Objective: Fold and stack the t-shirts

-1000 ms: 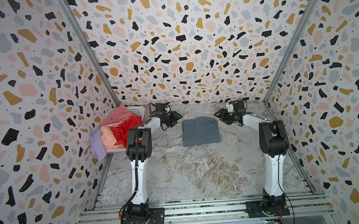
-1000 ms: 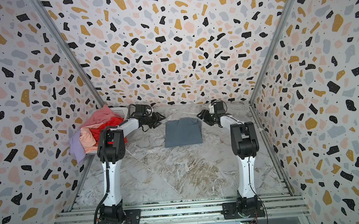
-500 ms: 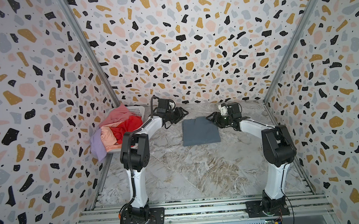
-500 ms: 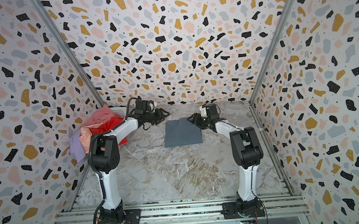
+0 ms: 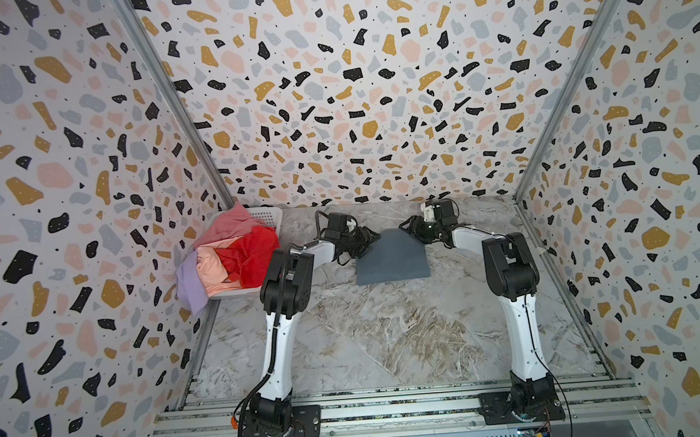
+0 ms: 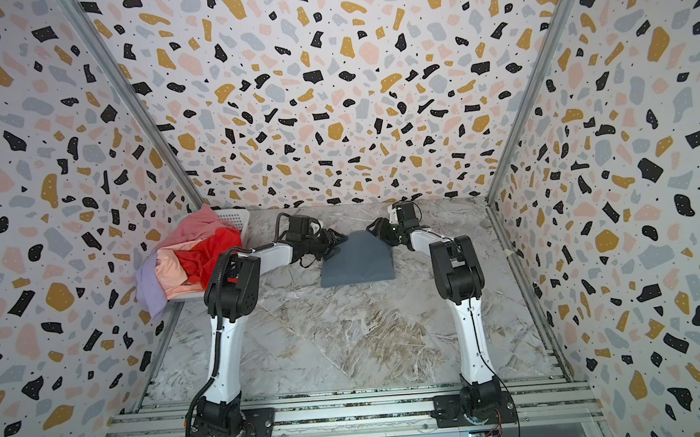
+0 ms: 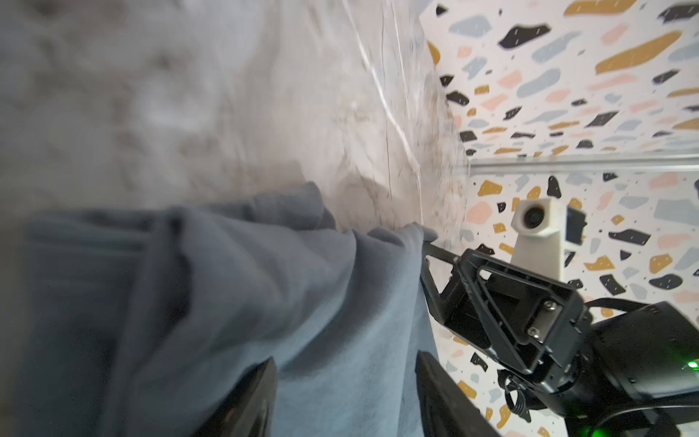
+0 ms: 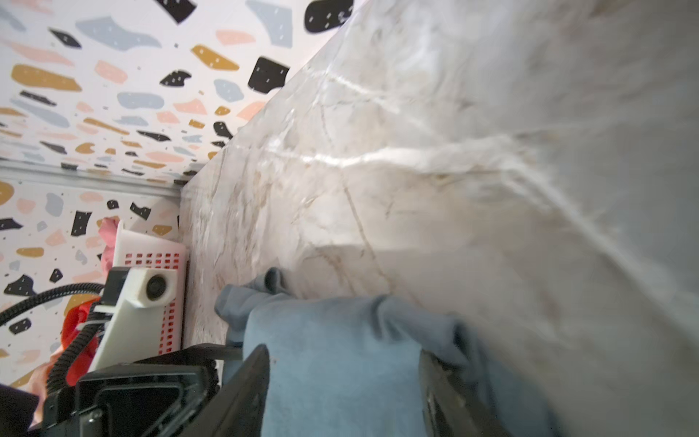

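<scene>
A slate grey-blue t-shirt [image 5: 392,258] [image 6: 357,262] lies folded at the back middle of the marble table, its far edge humped into a dome. My left gripper [image 5: 368,241] [image 6: 335,241] is at the dome's left side and my right gripper [image 5: 411,226] [image 6: 378,226] at its right. In the left wrist view the jaws of the left gripper [image 7: 346,359] stand apart with grey-blue cloth [image 7: 264,302] filling the gap. The right gripper [image 8: 344,350] looks the same, with cloth [image 8: 340,359] between its spread fingers. Red [image 5: 254,250], pink [image 5: 232,220], peach [image 5: 211,265] and lavender [image 5: 188,283] t-shirts are heaped in the basket.
The white perforated basket [image 5: 271,214] [image 6: 238,216] stands at the back left against the wall, cloth spilling over its near side. Patterned walls close in the table on three sides. Bare marble [image 5: 388,329] stretches from the folded shirt to the arm bases.
Both grippers have moved inward along the shirt's far edge. That edge lay flat and straight half a second ago and now stands humped and narrower between them.
</scene>
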Controlling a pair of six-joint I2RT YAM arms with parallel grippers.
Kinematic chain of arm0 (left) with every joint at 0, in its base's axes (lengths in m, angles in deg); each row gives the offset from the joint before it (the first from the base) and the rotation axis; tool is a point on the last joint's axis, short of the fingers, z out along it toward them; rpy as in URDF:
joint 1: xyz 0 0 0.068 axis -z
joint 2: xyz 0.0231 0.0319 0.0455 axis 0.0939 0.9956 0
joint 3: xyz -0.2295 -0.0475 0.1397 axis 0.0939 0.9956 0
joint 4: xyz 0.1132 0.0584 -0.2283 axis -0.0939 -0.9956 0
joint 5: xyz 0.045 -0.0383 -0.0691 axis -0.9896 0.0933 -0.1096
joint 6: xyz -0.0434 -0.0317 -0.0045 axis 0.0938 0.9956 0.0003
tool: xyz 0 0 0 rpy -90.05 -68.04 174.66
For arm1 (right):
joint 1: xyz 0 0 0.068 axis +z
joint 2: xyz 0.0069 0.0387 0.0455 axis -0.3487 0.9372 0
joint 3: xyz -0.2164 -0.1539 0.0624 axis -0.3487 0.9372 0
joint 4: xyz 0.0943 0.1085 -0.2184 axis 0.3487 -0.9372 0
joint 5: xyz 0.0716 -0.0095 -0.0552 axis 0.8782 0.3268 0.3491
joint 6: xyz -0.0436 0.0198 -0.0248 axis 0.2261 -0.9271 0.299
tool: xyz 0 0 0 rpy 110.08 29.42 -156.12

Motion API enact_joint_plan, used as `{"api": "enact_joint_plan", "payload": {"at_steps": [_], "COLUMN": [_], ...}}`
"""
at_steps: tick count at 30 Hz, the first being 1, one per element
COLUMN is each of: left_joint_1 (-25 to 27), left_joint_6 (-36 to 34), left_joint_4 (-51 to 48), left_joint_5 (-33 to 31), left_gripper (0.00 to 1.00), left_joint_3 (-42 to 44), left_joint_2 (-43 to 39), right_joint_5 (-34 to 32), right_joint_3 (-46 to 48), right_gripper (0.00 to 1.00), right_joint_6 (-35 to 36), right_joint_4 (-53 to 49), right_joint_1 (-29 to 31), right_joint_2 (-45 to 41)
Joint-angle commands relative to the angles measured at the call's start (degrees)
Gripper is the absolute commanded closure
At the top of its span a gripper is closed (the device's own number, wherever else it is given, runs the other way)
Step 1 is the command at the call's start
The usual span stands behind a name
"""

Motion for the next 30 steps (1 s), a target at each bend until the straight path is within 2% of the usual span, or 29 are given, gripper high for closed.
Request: {"api": "enact_joint_plan", "payload": {"at_steps": [1, 8, 10, 14, 18, 21, 25, 30], "left_joint_1": [-1.8, -2.2, -2.2, -2.0, -1.5, 0.4, 3.5, 6.3], "left_joint_6": [0.4, -4.5, -9.8, -19.5, -26.0, -30.3, -31.3, -30.5], "left_joint_4": [-0.5, -4.5, -8.1, -18.7, -29.1, -35.7, -35.9, -33.3], "left_joint_5": [-2.6, -2.8, -3.5, -9.4, -9.6, -13.8, -20.1, -22.7], "left_gripper": [0.39, 0.39, 0.39, 0.37, 0.37, 0.37, 0.37, 0.38], "left_joint_3": [3.1, 4.4, 4.1, 4.0, -2.7, -6.2, -3.3, 0.7], "left_joint_2": [-2.0, -8.7, -12.3, -18.1, -15.9, -15.7, -15.6, -12.1], "right_joint_5": [-4.1, -5.2, -5.1, -6.0, -8.7, -10.5, -16.6, -26.6], "right_joint_3": [2.1, 6.4, 8.4, 15.5, 24.1, 28.1, 29.8, 30.7], "right_gripper": [0.38, 0.38, 0.38, 0.35, 0.33, 0.29, 0.25, 0.24], "right_joint_6": [1.5, 6.6, 8.2, 9.4, 9.3, 10.3, 12.3, 13.9], "right_joint_4": [-1.7, -3.9, -4.7, -7.5, -9.6, -11.8, -17.5, -25.1], "right_joint_1": [-2.2, -3.0, -2.9, -2.5, -0.9, 0.4, 2.5, 3.2], "right_joint_2": [-1.5, -8.0, -11.9, -21.7, -33.3, -40.9, -49.6, -59.2]}}
